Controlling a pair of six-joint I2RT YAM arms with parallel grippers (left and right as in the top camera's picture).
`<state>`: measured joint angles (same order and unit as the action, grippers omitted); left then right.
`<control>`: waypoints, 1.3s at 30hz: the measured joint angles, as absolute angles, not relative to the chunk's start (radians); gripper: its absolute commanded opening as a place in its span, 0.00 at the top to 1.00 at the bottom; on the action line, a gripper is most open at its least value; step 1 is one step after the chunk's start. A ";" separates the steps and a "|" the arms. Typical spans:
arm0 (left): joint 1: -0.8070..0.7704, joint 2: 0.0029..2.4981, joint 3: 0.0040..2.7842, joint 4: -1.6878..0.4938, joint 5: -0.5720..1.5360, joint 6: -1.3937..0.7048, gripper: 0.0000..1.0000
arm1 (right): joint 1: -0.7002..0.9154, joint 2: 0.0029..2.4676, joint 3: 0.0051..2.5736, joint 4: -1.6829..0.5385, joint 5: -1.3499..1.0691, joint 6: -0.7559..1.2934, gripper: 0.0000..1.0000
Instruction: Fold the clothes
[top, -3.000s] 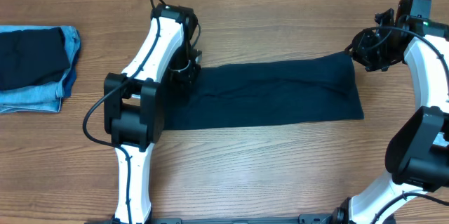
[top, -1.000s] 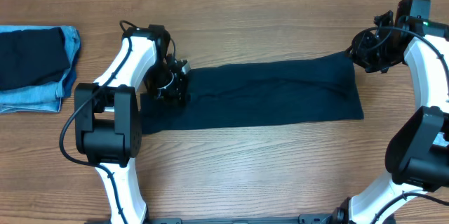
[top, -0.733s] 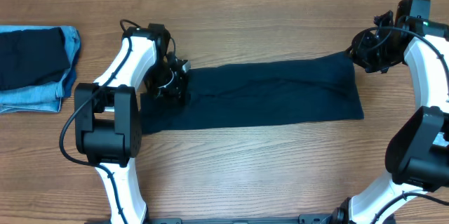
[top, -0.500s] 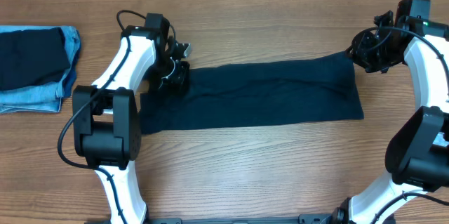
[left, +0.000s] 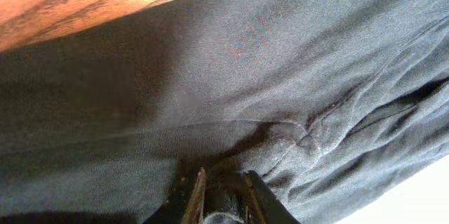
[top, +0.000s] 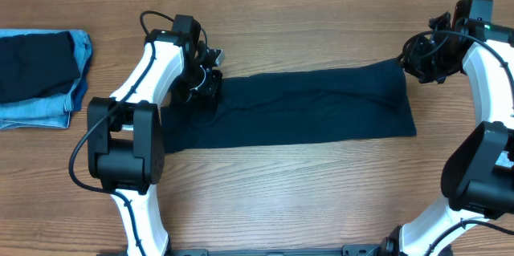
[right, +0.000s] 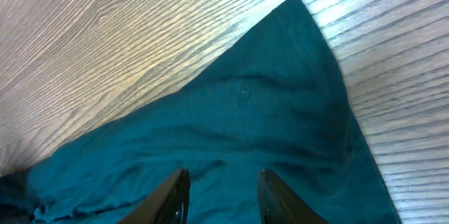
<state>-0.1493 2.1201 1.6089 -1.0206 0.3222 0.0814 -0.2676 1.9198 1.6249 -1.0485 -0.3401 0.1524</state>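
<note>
- The navy shirt (top: 313, 107) lies as a long folded strip across the middle of the worktop (top: 305, 200). Your left end effector (top: 202, 85) is at its upper left corner and your right end effector (top: 414, 65) at its upper right corner.
- On the left, the fingers sit close together against puckered cloth, but you cannot tell whether they hold any of it. If you lift on a shallow bite, the corner is likely to slip out. You might also catch only the top layer, and the strip would peel open.
- On the right, the fingers stand apart and empty, well above the cloth. If one side holds and the other does not, expect the strip to skew as you carry it over.
- If you pull the two ends apart too hard, the folded edges may drag out of line.
- The stack of folded pieces (top: 36, 79) sits well apart at the far left. A wide swing of the left arm could knock it.
</note>
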 measured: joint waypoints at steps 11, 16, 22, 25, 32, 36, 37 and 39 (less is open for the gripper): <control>-0.171 2.120 1.598 -1.119 0.287 0.084 0.76 | -0.268 1.920 1.625 -1.059 -0.340 0.153 0.65; -0.177 2.120 1.576 -1.081 0.273 0.081 0.72 | -0.268 1.920 1.625 -1.064 -0.340 0.153 0.65; -0.177 2.120 1.533 -0.993 0.268 0.081 0.73 | -0.268 1.920 1.625 -1.067 -0.340 0.153 0.65; -0.177 2.119 1.489 -0.943 0.270 0.081 0.75 | -0.268 1.920 1.625 -1.068 -0.340 0.153 0.56; -0.176 2.107 1.471 -0.931 0.269 0.081 0.75 | -0.268 1.920 1.625 -1.075 -0.336 0.153 0.48; -0.176 2.106 1.471 -0.933 0.269 0.081 0.74 | -0.268 1.937 1.625 -1.092 -0.328 0.152 0.44; -0.176 2.106 1.471 -0.934 0.269 0.081 0.75 | -0.268 1.946 1.625 -1.108 -0.314 0.154 0.41; -0.176 2.106 1.471 -0.936 0.269 0.081 0.74 | -0.268 1.969 1.625 -1.138 -0.274 0.158 0.37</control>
<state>-0.1764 2.1059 1.4708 -0.9356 0.2691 0.0807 -0.2676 1.9694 1.6249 -1.1378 -0.2737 0.1581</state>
